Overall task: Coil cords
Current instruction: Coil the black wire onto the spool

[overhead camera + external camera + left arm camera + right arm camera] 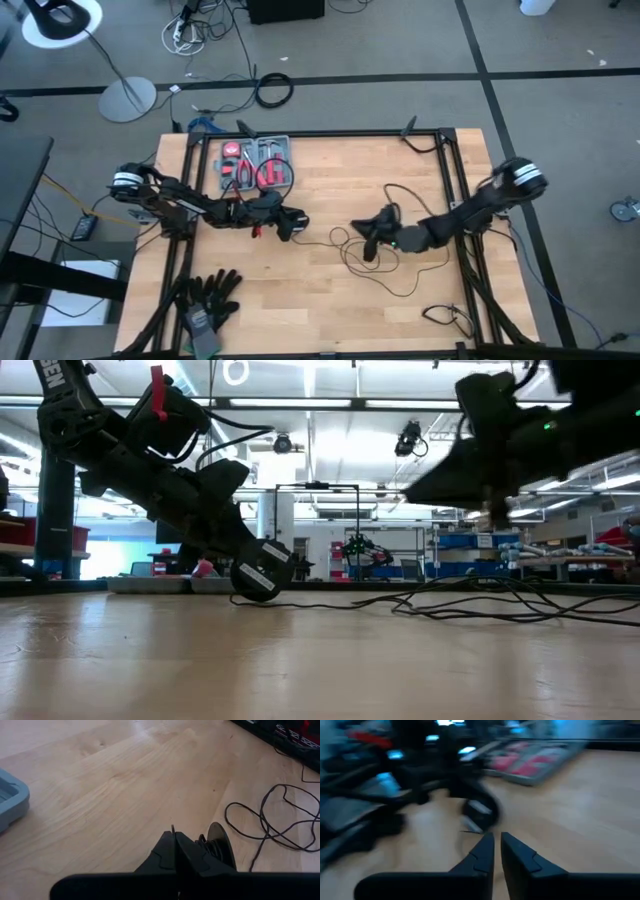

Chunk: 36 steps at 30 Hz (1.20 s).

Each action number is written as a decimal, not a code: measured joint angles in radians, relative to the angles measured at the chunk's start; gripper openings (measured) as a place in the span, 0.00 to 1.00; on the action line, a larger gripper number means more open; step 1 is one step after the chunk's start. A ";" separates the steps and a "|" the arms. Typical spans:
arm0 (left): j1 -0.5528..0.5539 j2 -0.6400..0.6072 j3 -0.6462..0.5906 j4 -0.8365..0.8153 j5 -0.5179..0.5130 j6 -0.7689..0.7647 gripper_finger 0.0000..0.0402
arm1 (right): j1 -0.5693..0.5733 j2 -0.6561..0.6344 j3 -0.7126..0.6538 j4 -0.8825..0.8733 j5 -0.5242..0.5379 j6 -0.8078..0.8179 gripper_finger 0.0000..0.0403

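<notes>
The thin black cord (263, 822) lies in loose loops on the wooden table (300, 300), between my two grippers. Its round black puck (219, 840) stands tilted with its edge on the table, right beside my left gripper (175, 842), which is shut left of the table's middle. My right gripper (372, 238) hovers above the loops (470, 605), right of the middle. Its fingers (482, 851) are a narrow gap apart with nothing between them. My left gripper slants down toward the table. A thin dark sliver (172, 827), probably the cord close to the puck, sticks out from between its shut fingertips. The fingers hide the rest of the hold. The puck (260, 576) rests on the table under the fingertips.
A grey tool tray (255, 160) with red-handled tools sits at the far left of the table. Black gloves (208, 300) lie at the near left edge. Another small black cable (445, 315) lies near the front right corner. Bare wood shows along the near side.
</notes>
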 joint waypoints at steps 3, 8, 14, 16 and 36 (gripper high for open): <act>0.001 0.000 0.000 0.000 0.000 0.000 0.00 | -0.043 0.100 0.035 0.129 -0.096 -0.111 0.14; 0.001 0.000 -0.001 0.011 0.000 -0.002 0.00 | -0.086 0.226 0.160 0.045 -0.113 -0.260 0.23; 0.002 0.002 -0.001 0.026 -0.024 0.008 0.00 | -0.098 0.304 0.299 -0.164 -0.197 -0.380 0.37; 0.002 0.002 -0.002 0.027 -0.036 0.016 0.00 | -0.104 0.318 0.332 -0.258 -0.225 -0.382 0.41; 0.003 0.000 0.000 0.132 -0.094 0.067 0.00 | -0.165 0.482 0.553 -0.510 -0.371 -0.400 0.24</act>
